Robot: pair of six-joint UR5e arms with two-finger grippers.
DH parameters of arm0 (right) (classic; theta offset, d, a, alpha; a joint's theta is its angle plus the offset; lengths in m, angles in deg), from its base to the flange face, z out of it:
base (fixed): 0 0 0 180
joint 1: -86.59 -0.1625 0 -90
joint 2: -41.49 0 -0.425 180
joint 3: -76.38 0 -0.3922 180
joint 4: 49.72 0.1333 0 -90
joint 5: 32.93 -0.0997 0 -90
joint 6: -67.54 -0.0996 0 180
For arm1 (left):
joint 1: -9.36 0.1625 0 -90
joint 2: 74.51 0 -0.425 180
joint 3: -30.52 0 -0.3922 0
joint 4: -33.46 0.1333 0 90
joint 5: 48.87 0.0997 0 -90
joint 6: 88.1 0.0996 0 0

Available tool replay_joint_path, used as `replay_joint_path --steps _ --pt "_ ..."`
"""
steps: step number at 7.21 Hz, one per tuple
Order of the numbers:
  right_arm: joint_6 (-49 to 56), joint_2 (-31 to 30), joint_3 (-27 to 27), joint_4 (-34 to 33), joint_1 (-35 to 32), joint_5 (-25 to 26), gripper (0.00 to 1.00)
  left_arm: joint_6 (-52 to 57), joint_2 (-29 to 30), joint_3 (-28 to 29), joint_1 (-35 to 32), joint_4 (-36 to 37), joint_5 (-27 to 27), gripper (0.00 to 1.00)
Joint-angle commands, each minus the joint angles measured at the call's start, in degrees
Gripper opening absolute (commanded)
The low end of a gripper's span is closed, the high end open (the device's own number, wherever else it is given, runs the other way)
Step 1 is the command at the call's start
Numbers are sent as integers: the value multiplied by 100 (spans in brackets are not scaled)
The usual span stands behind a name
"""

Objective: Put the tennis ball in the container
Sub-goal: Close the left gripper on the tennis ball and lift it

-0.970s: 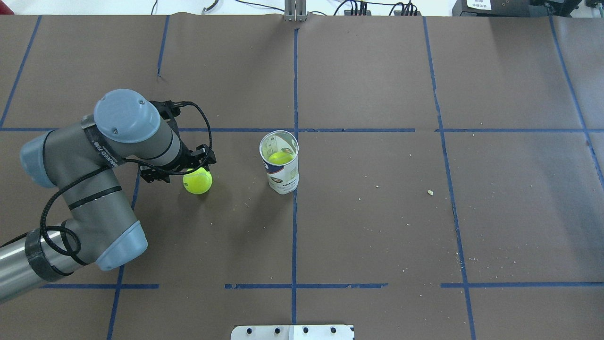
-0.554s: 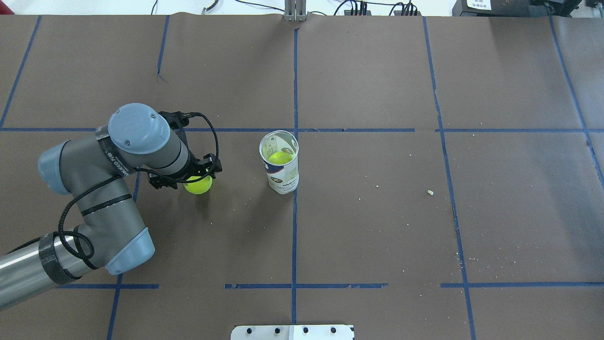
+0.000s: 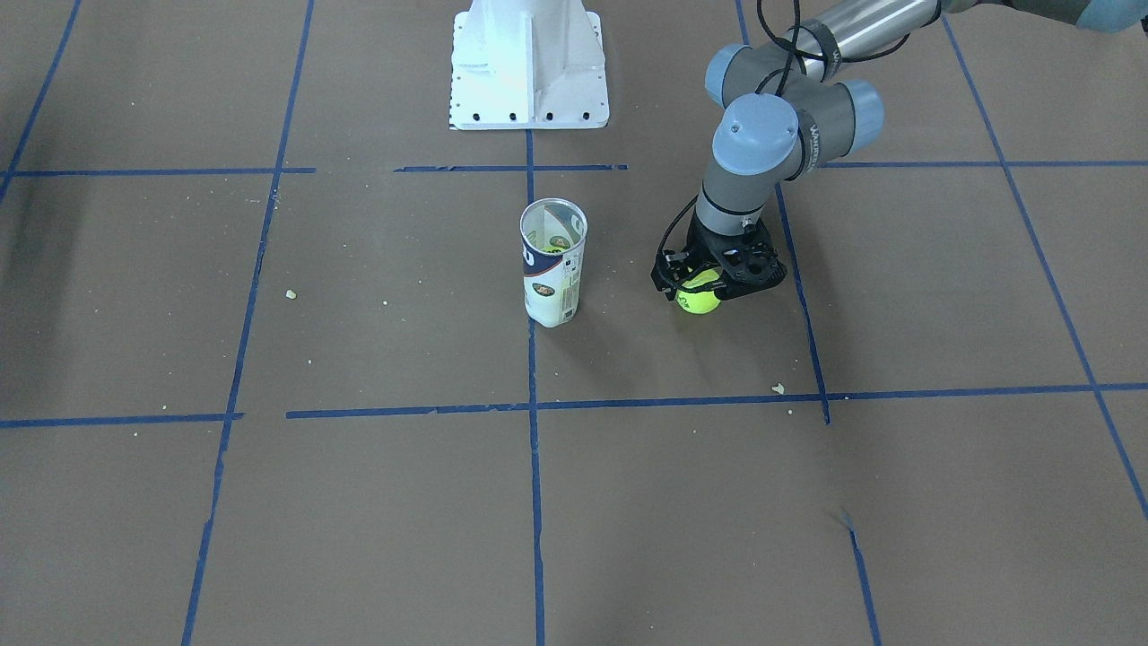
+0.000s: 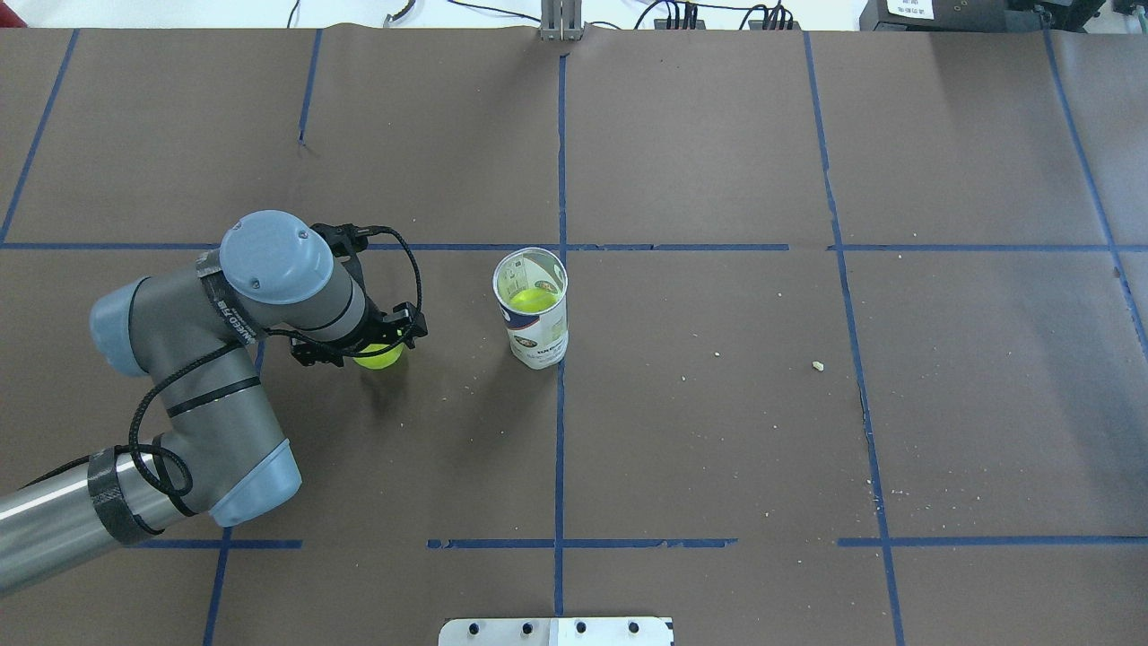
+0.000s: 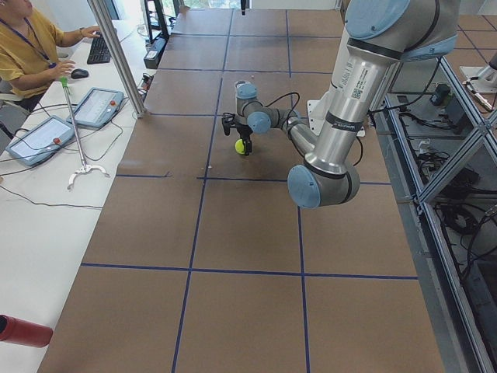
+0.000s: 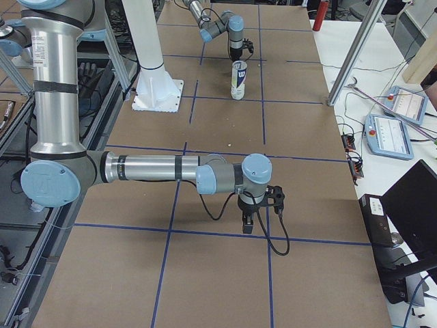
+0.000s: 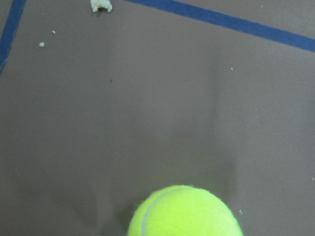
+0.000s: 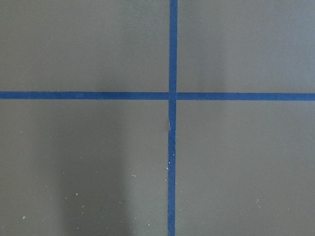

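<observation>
The tennis ball (image 4: 382,358) is fuzzy yellow-green and rests on the brown table left of the container; it also shows from the front (image 3: 700,302) and at the bottom edge of the left wrist view (image 7: 184,212). My left gripper (image 4: 368,344) points down over it, open, with its fingers straddling the ball (image 3: 710,287). The container (image 4: 531,309) stands upright and open-topped at the table's middle (image 3: 553,265), and another yellow-green ball lies inside it. My right gripper (image 6: 256,217) hangs over bare table far away; it is open.
Blue tape lines grid the brown paper. The robot's white base plate (image 3: 529,67) is behind the container. Crumbs (image 3: 778,388) lie scattered about. An operator (image 5: 23,47) sits with tablets at a side bench.
My left arm has come down, bringing the gripper over the ball so it covers more of it. The ball and container stay put.
</observation>
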Motion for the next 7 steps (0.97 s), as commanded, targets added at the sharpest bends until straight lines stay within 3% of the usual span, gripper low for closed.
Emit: replay_joint_path --steps 1,2,3,4,5,7 --pt "0 1 0 0 0 0 100 12 0 62 4 -157 164 95" --pt "0 1 0 0 0 0 100 12 9 71 4 -157 235 78" --pt "0 -7 0 0 0 0 100 12 52 53 4 -148 496 35" --pt "0 1 0 0 0 0 100 -31 61 -16 -5 -139 525 0" --pt "0 1 0 0 0 0 100 -66 88 -391 -74 -78 517 0" --pt "0 1 0 0 0 0 100 -1019 227 -1734 -224 622 473 0"
